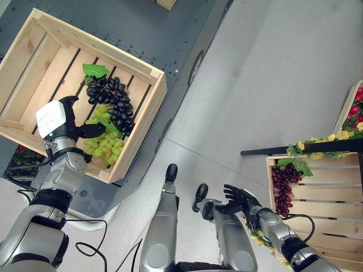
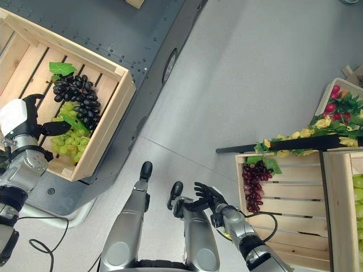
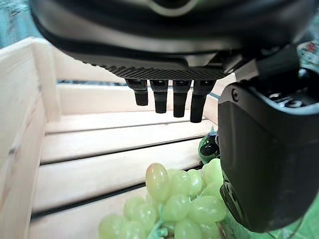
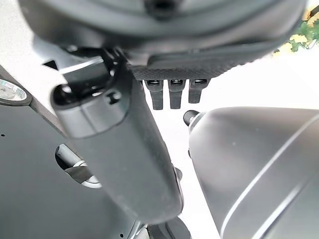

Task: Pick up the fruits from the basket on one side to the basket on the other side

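A tilted wooden crate [image 1: 140,111] at the left holds a dark purple grape bunch [image 1: 111,96] with a green leaf, and a green grape bunch [image 1: 105,145] below it. My left hand [image 1: 61,121] hovers inside this crate, open, its thumb [image 3: 264,164] right beside the green grapes [image 3: 174,204] and its fingers [image 3: 164,97] straight, holding nothing. The crate at the right [image 1: 332,195] contains a red-purple grape bunch [image 1: 282,190]. Low beside that crate, my right hand [image 1: 241,199] hangs over the floor, open and empty, with fingers spread.
The left crate rests on a dark grey platform [image 1: 159,31]. A black bar [image 1: 300,148] with yellow flowers and leaves crosses above the right crate. Another box with red fruit [image 1: 354,107] stands behind it. Green grapes [image 2: 357,181] lie in a further crate at far right.
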